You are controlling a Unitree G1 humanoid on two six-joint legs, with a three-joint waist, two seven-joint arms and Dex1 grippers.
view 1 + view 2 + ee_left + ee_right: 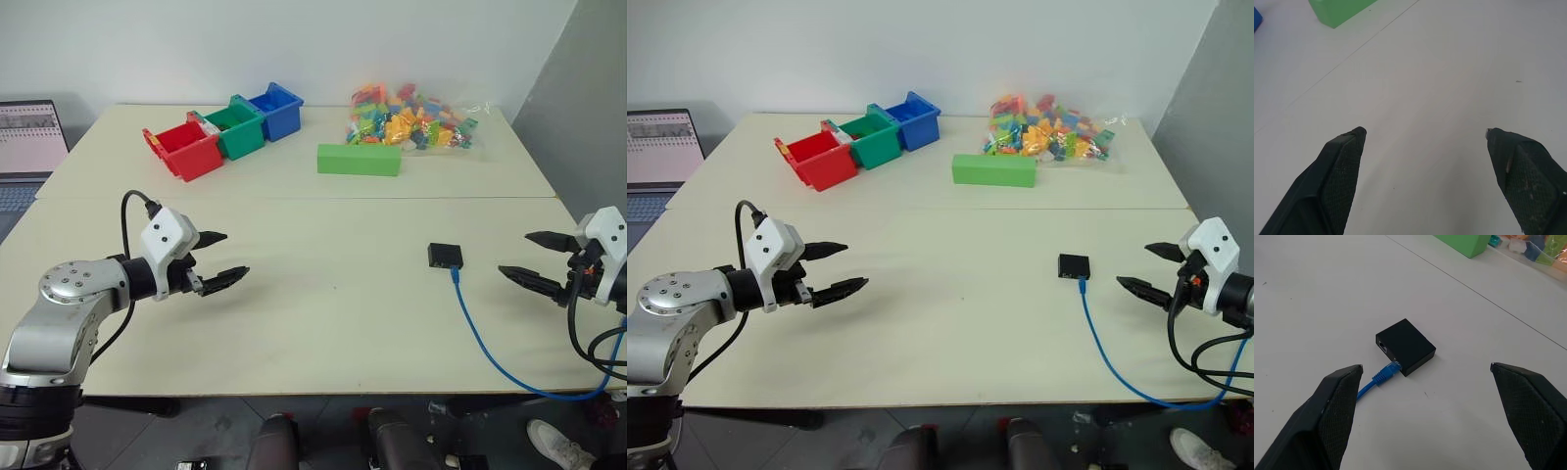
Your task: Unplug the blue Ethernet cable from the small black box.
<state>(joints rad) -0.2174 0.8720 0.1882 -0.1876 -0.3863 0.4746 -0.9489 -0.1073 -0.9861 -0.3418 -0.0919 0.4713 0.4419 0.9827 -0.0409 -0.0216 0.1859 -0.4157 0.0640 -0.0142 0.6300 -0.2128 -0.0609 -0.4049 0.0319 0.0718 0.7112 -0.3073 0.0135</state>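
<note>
Closest to the camera are the two black-fingered grippers, both hanging well above the pale tabletop (323,294) with fingers spread wide and nothing in them. Left gripper (223,259) is way off on its own side, pointing at bare table. Right gripper (536,258) is the one that matters, aimed straight at the job.

So the small flat matte-black plastic box (1406,352) sits on the right half of the table, near the right gripper but not touching it. That long thin bright-blue Ethernet cable (480,338) is still plugged into the side of the box facing the robot, then runs toward the near edge and loops off to the right. Nothing's been started yet, I'd say.

How I'd do it: box looks light and will probably just slide if you yank the cord. Pin it with one gripper, then pinch the blue cable right at the plug boot (1385,373), not further down the cord, and pull straight out along the socket line. The left arm has a long way to come over, though.

Containers at the far side: a red plastic bin (186,149), green bin (237,129) and blue bin (277,110) in a touching row; I can't see into them. Just beside those, a flat green block (359,160), and a clear bag (411,119) stuffed with mixed colourful toy bricks.
</note>
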